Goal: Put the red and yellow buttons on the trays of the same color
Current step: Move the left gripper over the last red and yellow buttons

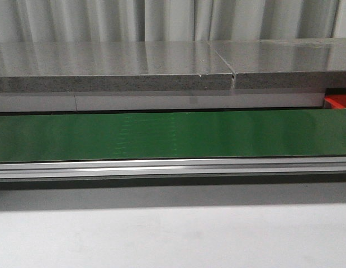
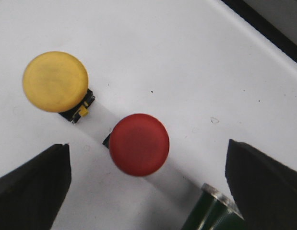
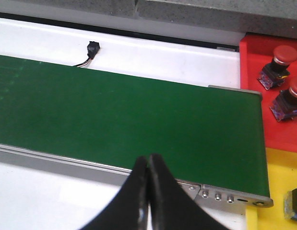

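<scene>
Between the widely parted fingers of the left gripper (image 2: 147,184), a red button (image 2: 139,144) is seen on the white table (image 2: 186,62), untouched by either finger; a yellow button (image 2: 55,81) is set near it, apart, and a green roller end (image 2: 210,213) is seen beside one finger. At the right gripper (image 3: 147,167), the fingers are pressed together with nothing held, above the green belt (image 3: 129,120). Past the belt's end, two red buttons (image 3: 281,55) are seen on the red tray (image 3: 256,105), with the yellow tray (image 3: 278,187) adjoining it.
</scene>
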{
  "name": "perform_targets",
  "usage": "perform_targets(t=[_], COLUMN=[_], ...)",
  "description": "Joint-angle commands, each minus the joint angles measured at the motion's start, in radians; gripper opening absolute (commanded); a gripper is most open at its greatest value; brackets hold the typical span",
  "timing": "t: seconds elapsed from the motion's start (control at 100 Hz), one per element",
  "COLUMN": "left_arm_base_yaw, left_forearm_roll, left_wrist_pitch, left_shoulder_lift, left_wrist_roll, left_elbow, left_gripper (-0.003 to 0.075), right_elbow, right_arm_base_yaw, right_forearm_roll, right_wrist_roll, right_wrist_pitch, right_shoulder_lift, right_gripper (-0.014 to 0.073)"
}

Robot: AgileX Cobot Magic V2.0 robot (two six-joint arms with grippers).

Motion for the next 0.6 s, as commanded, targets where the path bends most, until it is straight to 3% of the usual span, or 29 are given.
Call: perform_targets(t=[0.0,0.33,0.47,0.59], left_arm_base_yaw=[0.003,0.003,0.003,0.003], left_forearm_roll=[-0.011,-0.03,-0.03,-0.03], left_wrist_pitch=[-0.04,-0.037,-0.037,-0.036], left_shoulder_lift=[-0.002,0.07,0.07,0.07], left_wrist_roll=[-0.01,-0.028,-0.028,-0.028], left_elbow=[-0.064,-0.099,-0.099,-0.099], left_gripper=[0.062,0.0608,0.0482,0.0312], right_elbow=[-0.027,-0.027,-0.027,-0.027], right_arm_base_yaw=[0.002,0.002,0.002,0.002], right_forearm_roll=[0.009,0.009,0.009,0.009], right_wrist_roll=[-0.007,-0.007,-0.007,-0.007], right_wrist_pitch=[-0.054,-0.054,-0.054,-0.054], right_shoulder_lift=[-0.004,-0.004,-0.004,-0.004], right_gripper=[-0.0067,-0.0067,-0.0067,-0.0067])
